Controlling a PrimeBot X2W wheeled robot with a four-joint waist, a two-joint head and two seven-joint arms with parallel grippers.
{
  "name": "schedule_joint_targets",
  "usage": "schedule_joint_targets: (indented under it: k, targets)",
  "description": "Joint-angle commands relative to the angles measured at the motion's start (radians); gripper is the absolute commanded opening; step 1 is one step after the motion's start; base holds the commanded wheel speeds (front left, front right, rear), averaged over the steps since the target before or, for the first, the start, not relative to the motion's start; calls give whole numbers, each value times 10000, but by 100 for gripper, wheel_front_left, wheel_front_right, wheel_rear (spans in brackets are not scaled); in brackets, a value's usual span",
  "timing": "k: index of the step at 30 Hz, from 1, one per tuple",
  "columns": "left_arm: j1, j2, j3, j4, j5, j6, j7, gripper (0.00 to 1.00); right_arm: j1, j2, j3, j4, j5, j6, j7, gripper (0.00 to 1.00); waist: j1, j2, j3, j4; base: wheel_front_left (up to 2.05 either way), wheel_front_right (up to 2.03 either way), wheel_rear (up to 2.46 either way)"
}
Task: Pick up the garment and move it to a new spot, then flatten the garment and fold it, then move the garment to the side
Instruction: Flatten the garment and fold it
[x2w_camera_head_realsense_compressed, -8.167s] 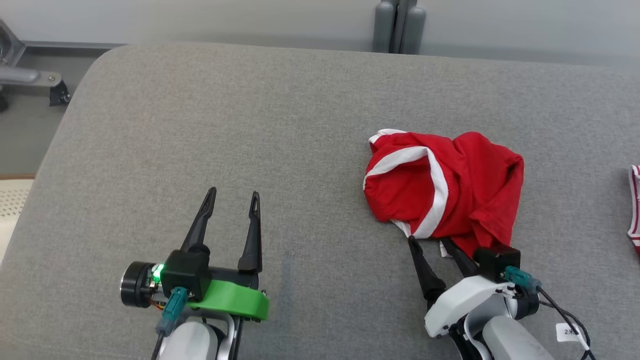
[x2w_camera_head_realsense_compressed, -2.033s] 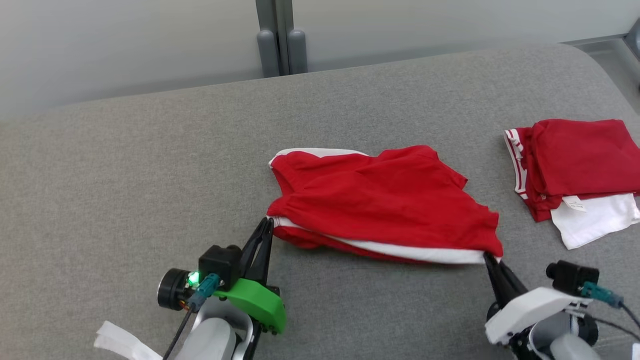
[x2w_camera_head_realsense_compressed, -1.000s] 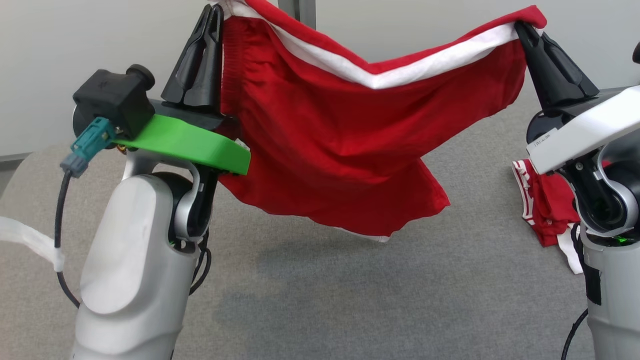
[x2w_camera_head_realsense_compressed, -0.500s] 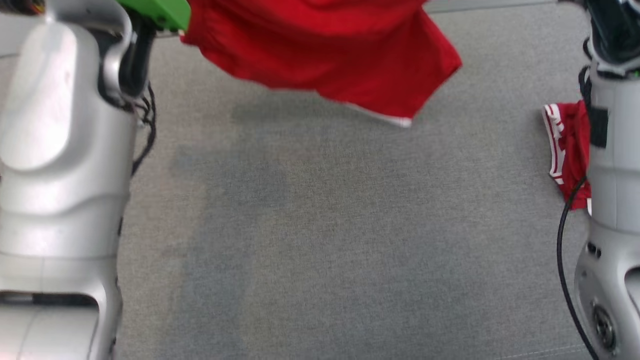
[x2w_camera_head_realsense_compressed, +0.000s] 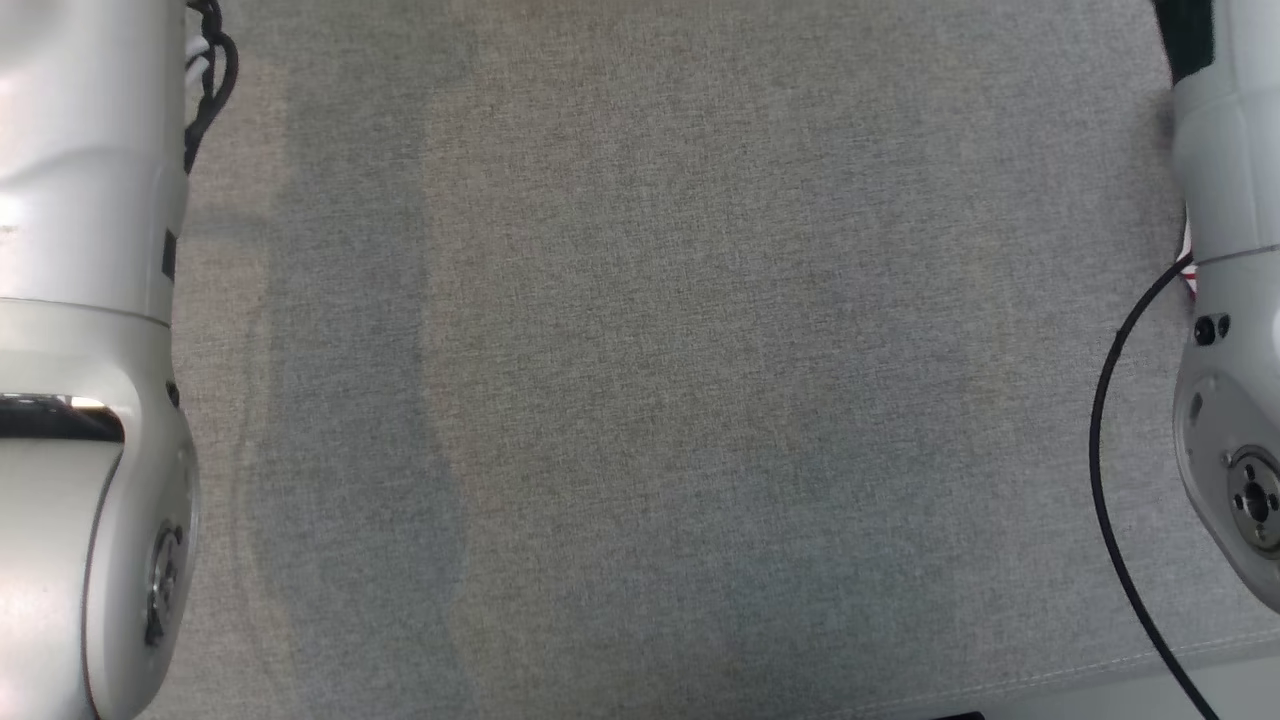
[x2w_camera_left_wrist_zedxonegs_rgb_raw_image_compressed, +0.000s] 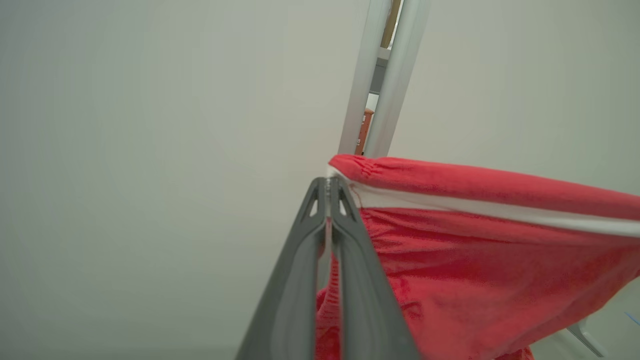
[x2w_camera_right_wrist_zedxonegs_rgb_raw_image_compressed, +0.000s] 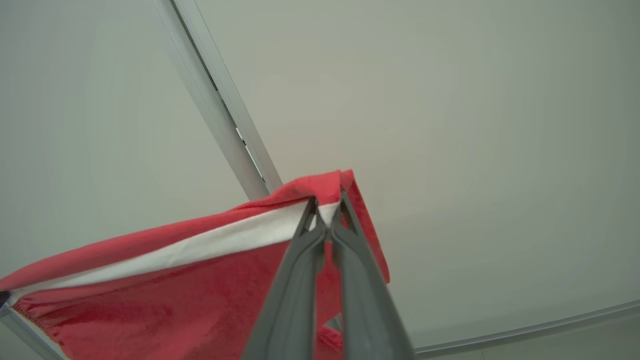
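The garment (x2w_camera_left_wrist_zedxonegs_rgb_raw_image_compressed: 475, 260) hangs in the air, stretched by its white waistband (x2w_camera_left_wrist_zedxonegs_rgb_raw_image_compressed: 475, 212) between the two grippers, in front of the pale far wall and above the grey worktop (x2w_camera_head_realsense_compressed: 640, 380). The left gripper (x2w_camera_left_wrist_zedxonegs_rgb_raw_image_compressed: 328, 187) has its fingers clenched on the left corner of the band. The right gripper (x2w_camera_right_wrist_zedxonegs_rgb_raw_image_compressed: 327, 205) is clamped the same way on the right corner, with the cloth (x2w_camera_right_wrist_zedxonegs_rgb_raw_image_compressed: 165, 295) sagging away to its left.

This looks like the carry to a new spot, just before laying out. To do it well, both grips should hold firm and the arms should stay well apart so the band stays taut. Then the hem should go down first on the far part of the worktop, with the arms drawing back toward the near edge so the cloth lays itself out flat. Lowering both corners at an even height should stop one side bunching. The right arm's cable (x2w_camera_head_realsense_compressed: 1110, 440) hangs loose by the right forearm (x2w_camera_head_realsense_compressed: 1225, 150) and is best kept off the cloth.

Two seconds ago the garment lay on the worktop with the fingers pinching its near corners; now it is lifted clear. Half a second ago its hem hung at the top of the head view. That picture has since shifted toward the worktop's near edge, which is the camera's move, and the left forearm (x2w_camera_head_realsense_compressed: 80, 200) now stands tall at the left.
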Motion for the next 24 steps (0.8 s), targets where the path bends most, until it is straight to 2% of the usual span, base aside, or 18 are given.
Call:
schedule_joint_targets:
  k: [1, 5, 11, 18, 24]
  targets:
    - [224, 73, 56, 192, -59, -91, -152, 0, 197, -55, 172, 281, 100, -34, -204, 0, -2, 0, 336, -101, 0, 0, 0]
    - [1012, -134, 283, 337, -202, -260, -240, 0, 902, -56, 731, 1159, 633, -33, -294, 0, -2, 0, 182, 56, 0, 0, 0]
    - [3121, -328, 269, -139, 49, -507, -228, 0, 2359, -506, 2127, 1670, 1305, -33, 208, 0, -2, 0, -400, 420, 0, 0, 0]
    - [5889, -311, -156, -552, 372, -647, -231, 0, 4277, -1443, 3850, 1308, 2296, -34, 1316, 0, -2, 0, -1671, 688, 0, 0, 0]
    - [7831, -71, -1178, -1255, 374, -644, -232, 0, 5852, -2585, 5342, 385, 3278, -34, 2504, 0, -2, 0, -2812, 903, 0, 0, 0]
